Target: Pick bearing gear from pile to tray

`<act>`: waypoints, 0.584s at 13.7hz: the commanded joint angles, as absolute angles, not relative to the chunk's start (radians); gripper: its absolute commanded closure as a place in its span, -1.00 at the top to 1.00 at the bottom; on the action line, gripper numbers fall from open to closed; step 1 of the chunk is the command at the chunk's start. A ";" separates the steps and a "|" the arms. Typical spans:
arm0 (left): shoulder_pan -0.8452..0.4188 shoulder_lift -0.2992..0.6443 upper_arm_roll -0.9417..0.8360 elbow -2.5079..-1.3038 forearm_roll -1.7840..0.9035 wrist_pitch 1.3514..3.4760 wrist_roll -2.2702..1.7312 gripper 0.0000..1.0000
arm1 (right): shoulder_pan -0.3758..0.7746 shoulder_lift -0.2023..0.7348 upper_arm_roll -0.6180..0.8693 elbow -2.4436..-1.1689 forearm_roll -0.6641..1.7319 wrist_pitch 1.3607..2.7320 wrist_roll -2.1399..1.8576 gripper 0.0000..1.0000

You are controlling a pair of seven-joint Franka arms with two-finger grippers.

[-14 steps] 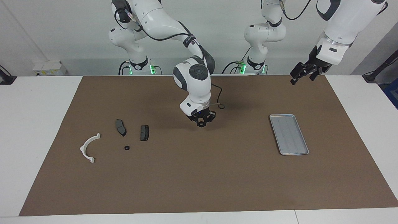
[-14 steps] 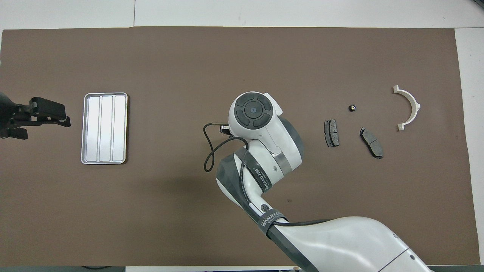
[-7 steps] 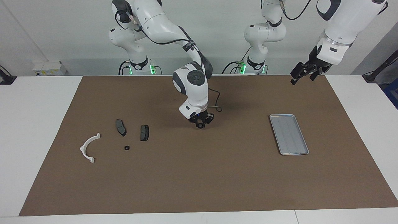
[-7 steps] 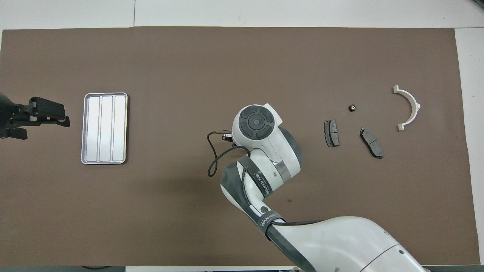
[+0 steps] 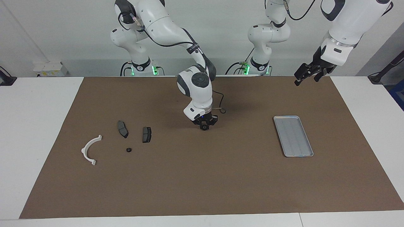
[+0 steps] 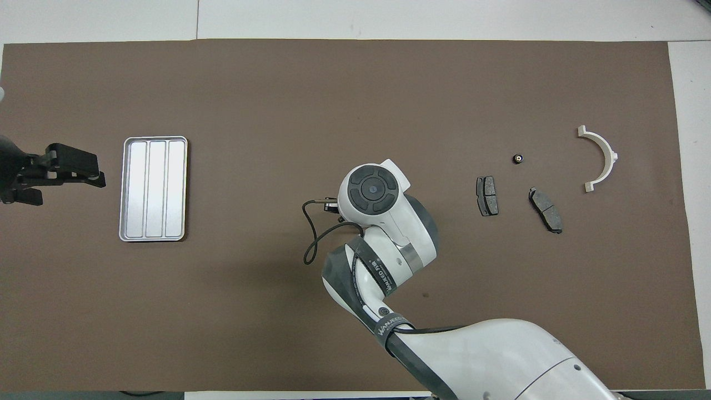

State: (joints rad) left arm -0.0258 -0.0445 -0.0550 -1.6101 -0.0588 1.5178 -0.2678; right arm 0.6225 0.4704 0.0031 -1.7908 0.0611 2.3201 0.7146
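Brown mat (image 5: 202, 176) fills frame. Tray (image 5: 307, 150) mid-right, bare. Right gripper (image 5: 204, 125) dead centre, low over mat, pinching small black ring (image 5: 204, 127). Left gripper (image 5: 304, 75) upper right, up in air, fingers spread, holding nothing, waiting. Pile mid-left: bracket (image 5: 90, 149), two pads (image 5: 122, 129), second ring (image 5: 128, 150).

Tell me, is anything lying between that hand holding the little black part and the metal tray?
No. From the right gripper to the tray, only bare brown mat shows in the facing view.
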 commanded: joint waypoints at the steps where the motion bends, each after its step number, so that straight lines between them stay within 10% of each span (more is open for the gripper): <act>1: -0.044 -0.090 -0.048 -1.676 -0.043 1.537 -0.270 1.00 | 0.618 0.465 0.006 -1.806 0.086 2.342 0.690 0.35; 8: -0.130 -0.124 -0.049 -1.838 -0.060 1.706 -0.516 1.00 | 0.458 0.385 -0.002 -1.685 0.081 2.171 0.551 0.77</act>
